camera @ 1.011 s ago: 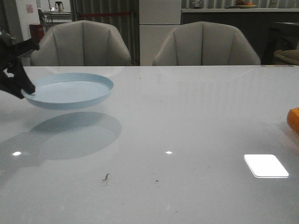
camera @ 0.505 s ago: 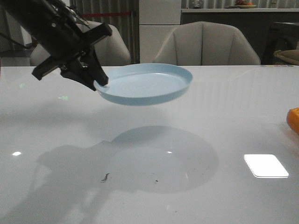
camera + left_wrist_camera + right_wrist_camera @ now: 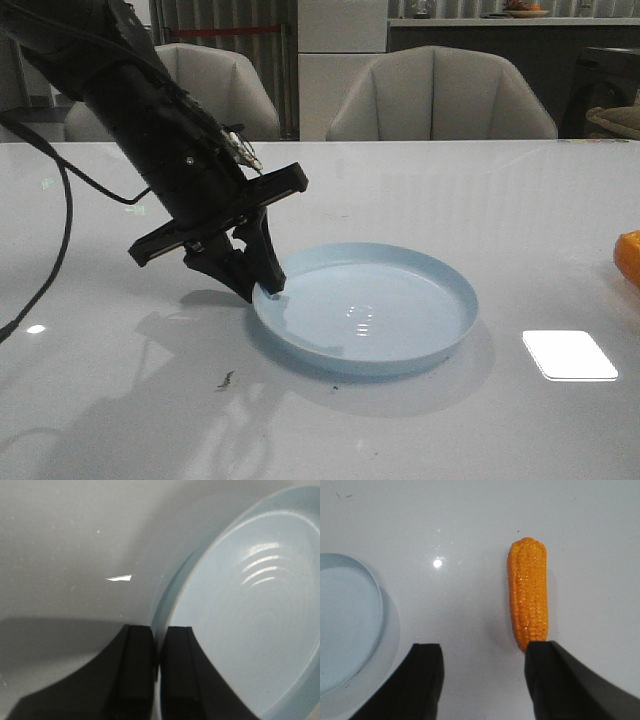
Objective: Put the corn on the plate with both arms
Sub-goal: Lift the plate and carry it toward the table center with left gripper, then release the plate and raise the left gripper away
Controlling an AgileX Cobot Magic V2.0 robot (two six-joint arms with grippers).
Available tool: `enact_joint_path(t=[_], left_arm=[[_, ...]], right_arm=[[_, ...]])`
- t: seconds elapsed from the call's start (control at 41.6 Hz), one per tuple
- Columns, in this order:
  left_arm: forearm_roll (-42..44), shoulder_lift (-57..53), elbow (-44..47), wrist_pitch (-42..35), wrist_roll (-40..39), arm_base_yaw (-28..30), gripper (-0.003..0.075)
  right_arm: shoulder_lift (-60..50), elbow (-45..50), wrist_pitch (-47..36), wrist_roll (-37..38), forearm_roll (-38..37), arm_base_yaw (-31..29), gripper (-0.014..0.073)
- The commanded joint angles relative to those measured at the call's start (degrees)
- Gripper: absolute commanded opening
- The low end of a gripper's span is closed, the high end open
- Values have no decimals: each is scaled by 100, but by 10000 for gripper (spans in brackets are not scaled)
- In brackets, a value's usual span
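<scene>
Nearest the camera, the tabletop [image 3: 420, 430] is now carrying the plate [image 3: 400, 330], which is lying flat with its shadow tucked close beneath; half a second ago it was hanging in the air farther back and to the left, so the carry looks finished and release is likely next; the left gripper [image 3: 262, 288] is pinching the plate's near-left rim, its fingers [image 3: 137, 675] pressed on either side of the lip; a second ago the plate was at the far left edge. Farther right, the corn [image 3: 527, 597] is lying on the tabletop, well apart from the plate; the right gripper [image 3: 482, 677] is hovering beside it, fingers spread, holding nothing.
</scene>
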Motion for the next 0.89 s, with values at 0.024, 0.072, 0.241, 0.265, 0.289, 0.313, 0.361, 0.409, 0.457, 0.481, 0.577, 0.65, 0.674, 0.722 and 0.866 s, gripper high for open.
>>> enact_joint_path(t=[0.024,0.072,0.241,0.265,0.289,0.313,0.361,0.409,0.457,0.481,0.577,0.65,0.674,0.722,0.866], left_arm=[[-16,-343,-165,-115,-21,-60,286],[6,-343,-165,-115,-21,-60,314],[22,-378,-432,19,3,93,324],[22,-387,-520,124,16,142,324],[22,-387,-659,206,27,182,324],[22,-387,-784,307,56,225,324],[22,-387,-1114,663,281,340,324],[22,-387,-1426,1038,536,463,324],[22,-387,-1818,1382,678,588,324],[33,-387,-1985,1506,714,645,324],[108,-387,-2768,1752,750,928,323],[338,-431,-3241,1674,750,1096,323],[450,-467,-3373,1614,750,1130,323],[784,-582,-3521,1478,750,1177,323],[2266,-1259,-3554,829,723,1193,323]], right_arm=[[-32,-198,-326,-58,17,-23,478],[-32,-198,-320,-58,18,-23,478],[-32,-198,-303,-58,23,-23,478],[-32,-198,-303,-58,23,-23,478],[-32,-198,-303,-58,23,-23,478],[-32,-198,-310,-58,23,-23,478],[-32,-198,-326,-58,23,-23,478],[-32,-198,-358,-58,23,-23,478],[-32,-198,-401,-58,23,-23,478],[-32,-198,-409,-58,23,-23,478],[-32,-198,-414,-58,23,-23,478],[-32,-198,-409,-58,23,-23,478],[-32,-198,-409,-58,23,-23,478],[-32,-198,-409,-58,23,-23,478],[-32,-198,-335,-58,23,-23,478]])
